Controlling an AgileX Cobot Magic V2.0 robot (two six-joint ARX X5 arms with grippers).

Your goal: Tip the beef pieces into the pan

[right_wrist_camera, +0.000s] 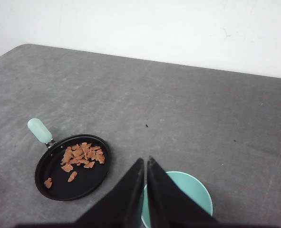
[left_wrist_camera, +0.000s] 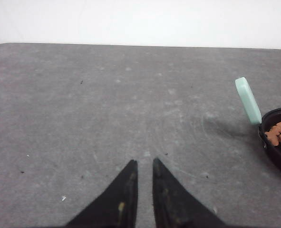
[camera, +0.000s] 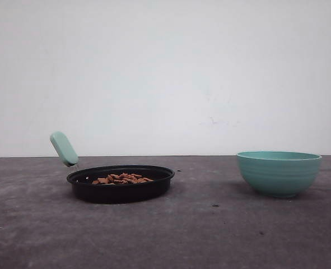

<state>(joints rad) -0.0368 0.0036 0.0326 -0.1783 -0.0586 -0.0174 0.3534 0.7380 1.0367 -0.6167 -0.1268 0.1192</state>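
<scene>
Front view: the pan [camera: 120, 184] sits well left of the teal bowl [camera: 279, 172], beef pieces [camera: 122, 179] inside, its handle [camera: 63, 148] angled up-left.

Left wrist view: my left pincer [left_wrist_camera: 144, 164] is nearly closed and empty, near the pan's handle side.

Right wrist view: my right pincer [right_wrist_camera: 145, 160], nearly closed and empty, is over the bowl's rim; two pieces lie apart from the heap.

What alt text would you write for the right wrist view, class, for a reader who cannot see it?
A black frying pan with a mint-green handle sits on a grey table, holding scattered reddish-brown beef pieces. The right gripper, its dark fingers nearly together, hangs above a teal bowl beside the pan, with a white wall behind.
</scene>
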